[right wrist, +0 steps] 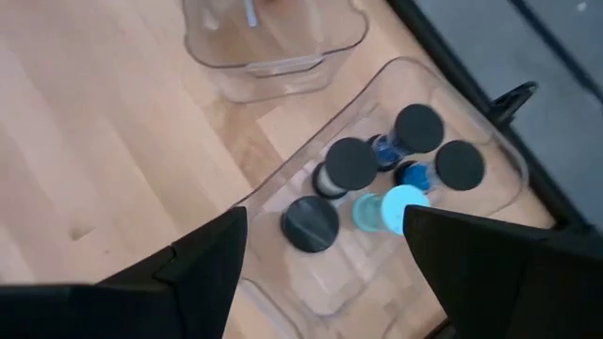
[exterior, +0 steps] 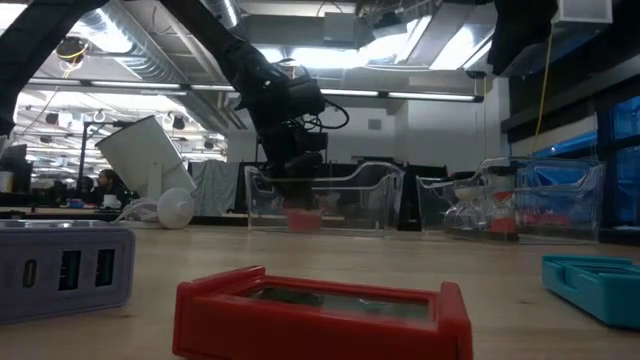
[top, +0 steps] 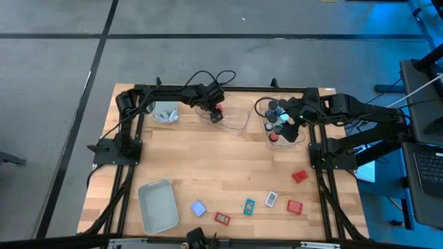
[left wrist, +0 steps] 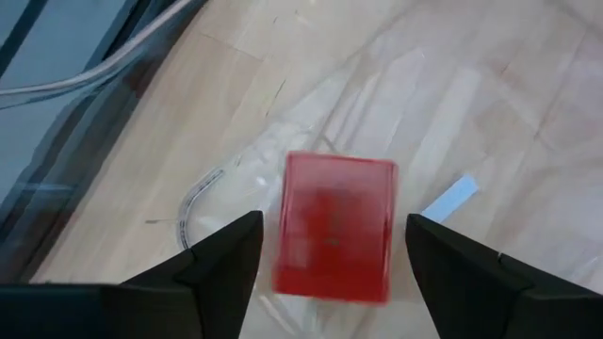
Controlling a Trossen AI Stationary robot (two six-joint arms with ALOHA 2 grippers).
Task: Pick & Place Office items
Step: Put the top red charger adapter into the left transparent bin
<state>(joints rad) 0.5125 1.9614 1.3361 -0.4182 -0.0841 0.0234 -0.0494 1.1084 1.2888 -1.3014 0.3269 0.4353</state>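
My left gripper (top: 216,115) (left wrist: 334,254) hangs open over the clear bin (top: 234,119) at the table's far middle. A red block (left wrist: 334,226) sits below and between its fingers, with a gap on each side. In the low view the block (exterior: 303,218) lies on the bin's floor. My right gripper (top: 285,126) (right wrist: 325,250) stands open and empty above a second clear bin (right wrist: 283,179) at the far right. That bin holds several black, blue and teal cylinders (right wrist: 377,174). More items lie near the front edge: red blocks (top: 299,176) (top: 295,206), cards (top: 271,199) (top: 248,205) (top: 222,218) and a pale blue block (top: 199,208).
A grey-white bin (top: 158,205) stands at the near left. A white thing with a cable lies at the far left, beside the left arm. Black frame rails (top: 124,173) run along both table sides. Bare wood lies across the table's middle (top: 221,159).
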